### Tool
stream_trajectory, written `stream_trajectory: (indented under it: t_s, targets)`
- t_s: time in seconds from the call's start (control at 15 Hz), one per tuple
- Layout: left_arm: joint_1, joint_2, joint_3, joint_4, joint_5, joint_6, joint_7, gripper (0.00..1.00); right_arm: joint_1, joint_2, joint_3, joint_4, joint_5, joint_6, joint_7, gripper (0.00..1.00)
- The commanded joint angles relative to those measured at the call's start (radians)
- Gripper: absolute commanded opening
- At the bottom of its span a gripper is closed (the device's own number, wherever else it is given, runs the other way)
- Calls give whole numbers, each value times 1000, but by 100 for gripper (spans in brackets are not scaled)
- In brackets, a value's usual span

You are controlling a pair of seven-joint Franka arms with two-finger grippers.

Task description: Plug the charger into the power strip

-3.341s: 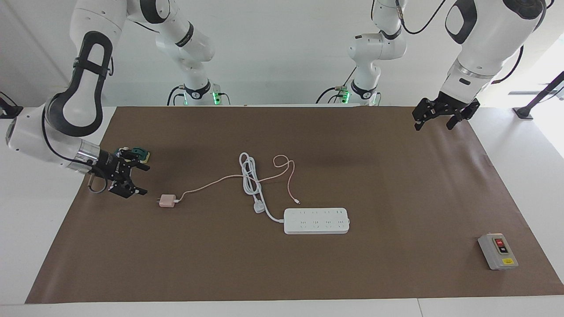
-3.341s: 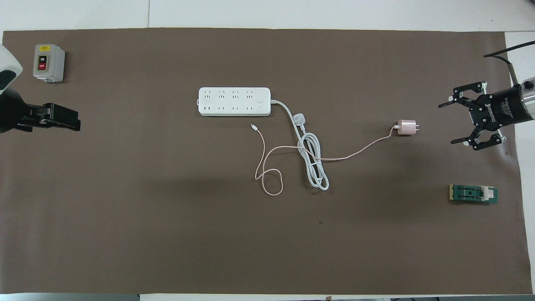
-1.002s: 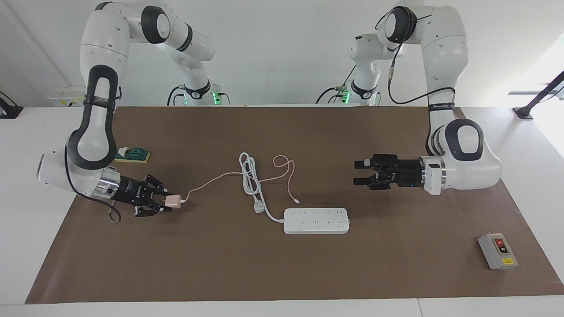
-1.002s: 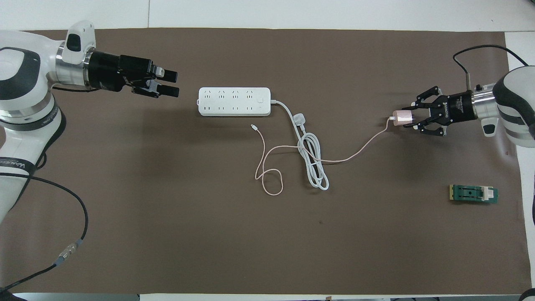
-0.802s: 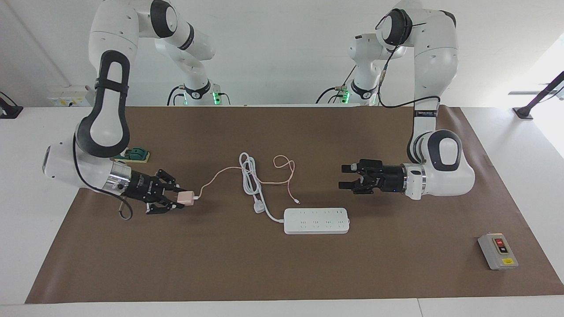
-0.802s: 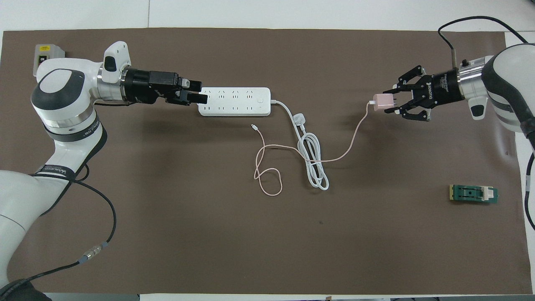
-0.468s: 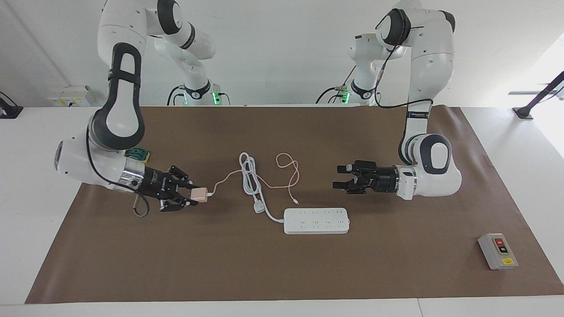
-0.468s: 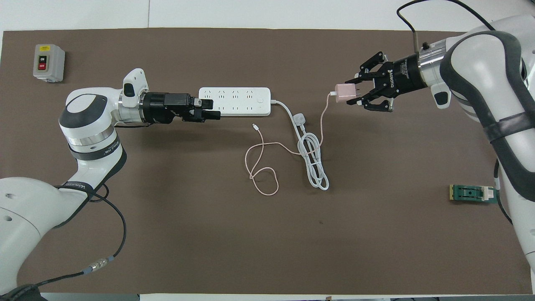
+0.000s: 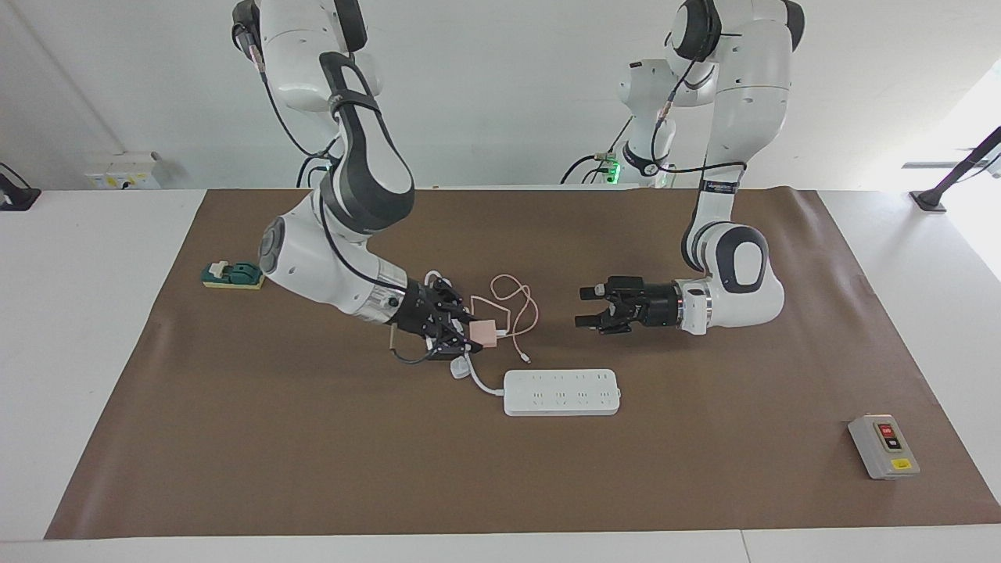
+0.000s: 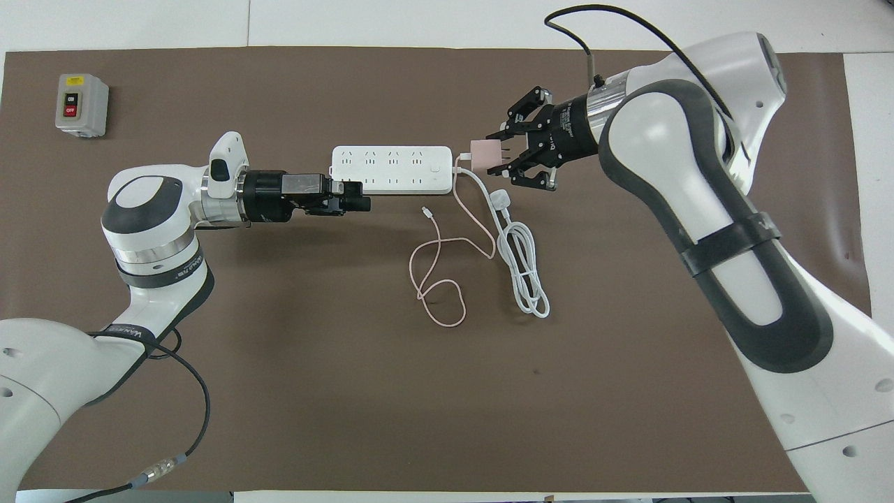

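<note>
Facing view, swept from the right arm's end of the bench (image 9: 156, 438) toward the left arm's end.

Green block (image 9: 232, 275): sits on the brown mat, at about 9 o'clock from the right arm's elbow.

Right pincer (image 9: 469, 335): pinching the charger (image 9: 487, 334), held off the mat. In the overhead view it is over the white cord (image 10: 520, 269) where the cord leaves the power strip (image 9: 561, 392).

Pink cable (image 9: 522, 306): hangs from the charger and loops on the mat, nearer to the robots than the strip. Its white tip lies just beside the strip's robot-side edge.

Power strip: flat on the mat, mid-bench, sockets up. Charger is at roughly 10 o'clock from it, not in a socket.

Left pincer (image 9: 589, 306): fingers spread, nothing between them. Over the strip's end toward the left arm in the overhead view; the facing view shows it clear above the mat.

Grey switch box (image 9: 883, 446): at 4 o'clock from the strip, well apart.
</note>
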Motion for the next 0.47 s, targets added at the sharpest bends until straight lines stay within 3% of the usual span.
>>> stream_trajectory:
  t_s: [0.0, 0.4]
  targets:
    - [-12, -27, 8, -42, -45, 32, 39, 100, 50, 27, -4, 42, 19, 46, 51, 0]
    - [-21, -26, 8, -51, -91, 32, 55, 100, 124, 79, -4, 89, 19, 133, 118, 0]
